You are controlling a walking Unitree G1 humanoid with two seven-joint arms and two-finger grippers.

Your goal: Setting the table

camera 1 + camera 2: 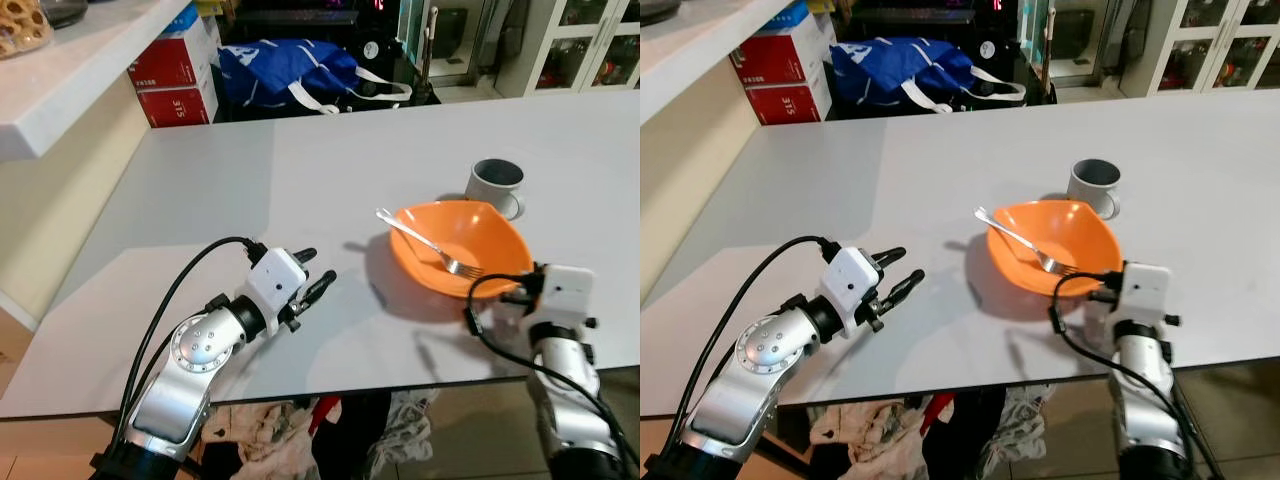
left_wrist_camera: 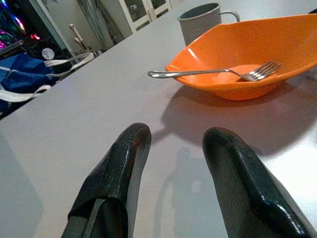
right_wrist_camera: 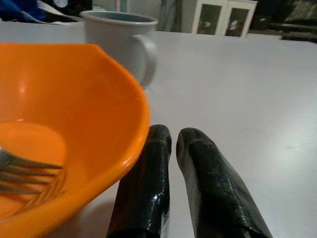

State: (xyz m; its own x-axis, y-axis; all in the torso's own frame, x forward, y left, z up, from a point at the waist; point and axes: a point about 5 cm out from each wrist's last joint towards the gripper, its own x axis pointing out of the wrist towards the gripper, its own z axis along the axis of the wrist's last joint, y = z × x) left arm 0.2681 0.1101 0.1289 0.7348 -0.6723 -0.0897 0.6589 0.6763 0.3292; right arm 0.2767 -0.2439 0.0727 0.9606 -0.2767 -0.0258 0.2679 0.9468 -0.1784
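Observation:
An orange bowl [image 1: 470,240] stands on the white table [image 1: 300,170], right of centre. A silver fork [image 1: 425,240] lies in it, tines down in the bowl and handle sticking out over the left rim. Just behind the bowl is a grey mug [image 1: 495,185]. My left gripper [image 1: 315,270] rests low over the table to the left of the bowl, open with nothing between its fingers [image 2: 124,163]. At the bowl's near right rim, my right gripper [image 3: 173,134] is shut on nothing, its fingers beside the rim and below it.
A white counter [image 1: 80,70] overhangs at the far left. Beyond the table's far edge are red boxes [image 1: 175,80], a blue bag [image 1: 285,70] and glass-front cabinets [image 1: 590,40]. A heap of clothes [image 1: 270,430] lies on the floor below the table's near edge.

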